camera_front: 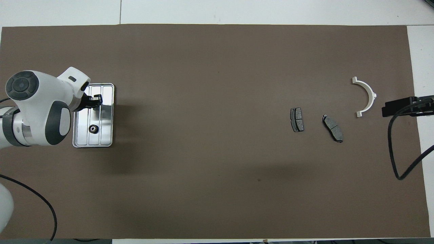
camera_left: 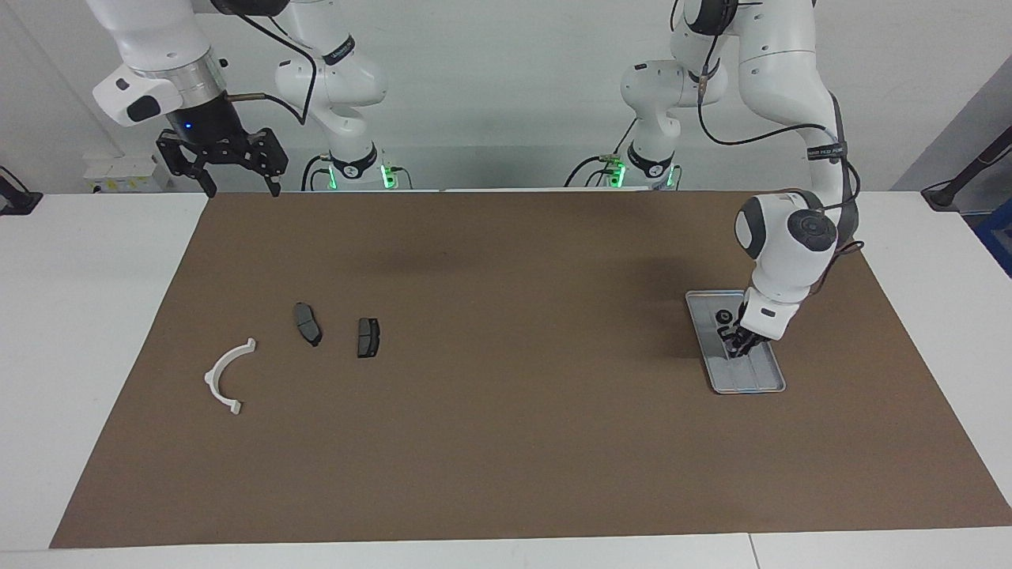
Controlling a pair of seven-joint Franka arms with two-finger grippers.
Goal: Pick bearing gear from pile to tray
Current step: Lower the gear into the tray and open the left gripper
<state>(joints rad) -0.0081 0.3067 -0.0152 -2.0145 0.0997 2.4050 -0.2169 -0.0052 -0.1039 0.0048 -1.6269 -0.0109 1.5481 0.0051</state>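
One small black round gear seated in flat silver ribbed metal tray; left gripper fingers together above tray, apparently holding another; right gripper spread, parked.

Mat covers worktop. Tray on mat at left arm's end. Bearing gear in tray, at end nearer robots. Two brake pads side by side toward right arm's end, apart. Half-ring bracket beside them, closer to that end, slightly farther from robots.
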